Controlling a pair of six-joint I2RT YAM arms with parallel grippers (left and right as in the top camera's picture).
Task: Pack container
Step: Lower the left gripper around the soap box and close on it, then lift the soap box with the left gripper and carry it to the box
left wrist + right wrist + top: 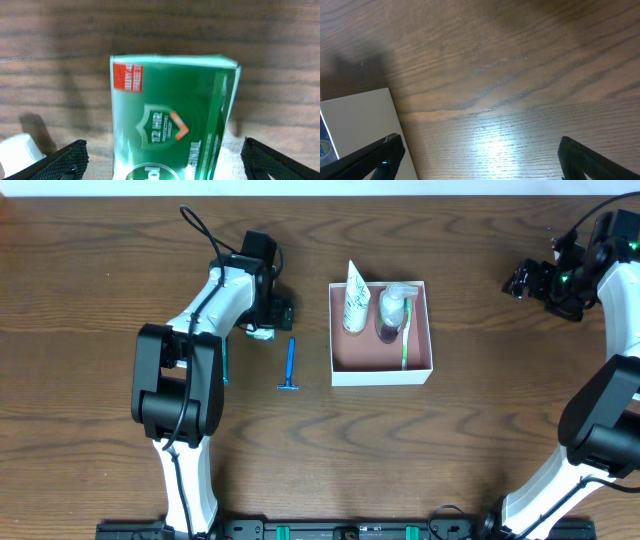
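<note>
Wooden bench [480, 440] carries the container [381, 376] at centre, open side up, well apart from both arms. Inside it, a white tube [354, 302], a clear bottle [390, 310] and a green toothbrush [406, 335] lie side by side toward the far and right walls. The near-left floor is bare, presumably room for further items. A blue razor [290, 366] lies outside, near the container's left wall. Left tool [167, 162] is spread, its fingers straddling a green packet [170, 115] without visible contact, evidently lined up for a pickup. Right tool [480, 160] is likewise spread and holds nothing. It hangs over bare wood at the far right, out of the way.
</note>
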